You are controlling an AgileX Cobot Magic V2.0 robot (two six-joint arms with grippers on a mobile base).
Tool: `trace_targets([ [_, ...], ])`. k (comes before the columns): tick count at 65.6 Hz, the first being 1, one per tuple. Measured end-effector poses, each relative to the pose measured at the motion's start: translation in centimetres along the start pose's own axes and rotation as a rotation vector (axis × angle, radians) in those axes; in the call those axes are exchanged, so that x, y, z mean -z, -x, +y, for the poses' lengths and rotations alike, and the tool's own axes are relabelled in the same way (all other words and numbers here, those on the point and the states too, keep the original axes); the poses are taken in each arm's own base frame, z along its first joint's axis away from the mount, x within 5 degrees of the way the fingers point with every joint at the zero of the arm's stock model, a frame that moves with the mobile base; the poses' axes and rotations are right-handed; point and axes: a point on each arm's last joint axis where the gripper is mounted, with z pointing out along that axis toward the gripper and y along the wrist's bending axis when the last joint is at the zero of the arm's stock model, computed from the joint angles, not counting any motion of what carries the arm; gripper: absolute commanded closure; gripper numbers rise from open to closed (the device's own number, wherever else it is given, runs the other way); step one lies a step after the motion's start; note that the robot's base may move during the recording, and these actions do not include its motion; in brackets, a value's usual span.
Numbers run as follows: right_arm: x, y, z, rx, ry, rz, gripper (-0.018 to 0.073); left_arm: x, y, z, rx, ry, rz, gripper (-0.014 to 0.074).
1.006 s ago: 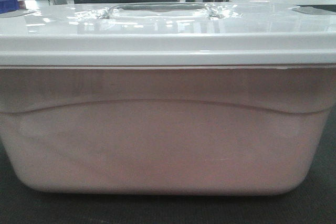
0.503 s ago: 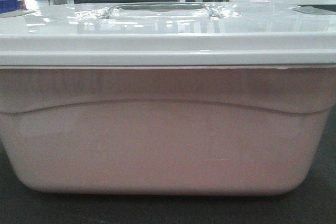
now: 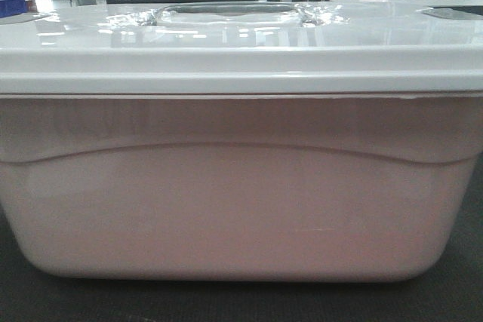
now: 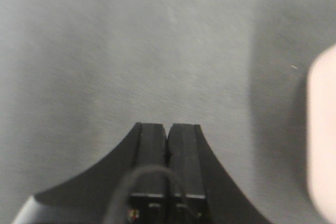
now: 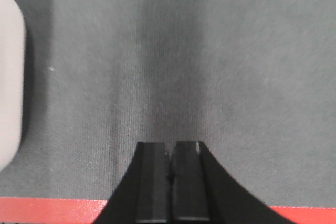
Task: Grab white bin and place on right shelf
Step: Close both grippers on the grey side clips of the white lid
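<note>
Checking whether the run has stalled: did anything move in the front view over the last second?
Nothing visibly changed. The white bin sits where it was, its lid on, filling the front view; nothing was taken hold of or let go there.

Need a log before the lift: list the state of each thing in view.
white bin: upright on the dark mat, not gripped.
lid: closed on the bin.
left gripper: fingers shut, empty, beside the bin.
right gripper: fingers shut, empty, beside the bin.
</note>
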Motion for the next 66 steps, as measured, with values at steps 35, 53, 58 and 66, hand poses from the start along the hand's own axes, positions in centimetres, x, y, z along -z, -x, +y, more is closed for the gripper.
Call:
trace_targets([
  [35, -0.7, 0.3, 0.0, 0.000, -0.001, 0.027, 0.0449, -3.3, 0.6, 0.0, 0.022, -0.034, 0.111, 0.0496],
  [53, -0.7, 0.3, 0.0, -0.003, 0.001, 0.028, -0.0070, -3.4, 0.6, -0.5, 0.054, -0.086, 0.109, 0.0173],
  [58, -0.7, 0.3, 0.0, -0.017, 0.001, 0.028, -0.0056, -3.3, 0.7, -0.8, 0.079, -0.118, 0.106, 0.0174],
  [66, -0.7, 0.3, 0.2, -0.039, 0.015, 0.029, -0.0041, -3.3, 0.7, -1.1, 0.101, -0.148, 0.103, 0.0175],
])
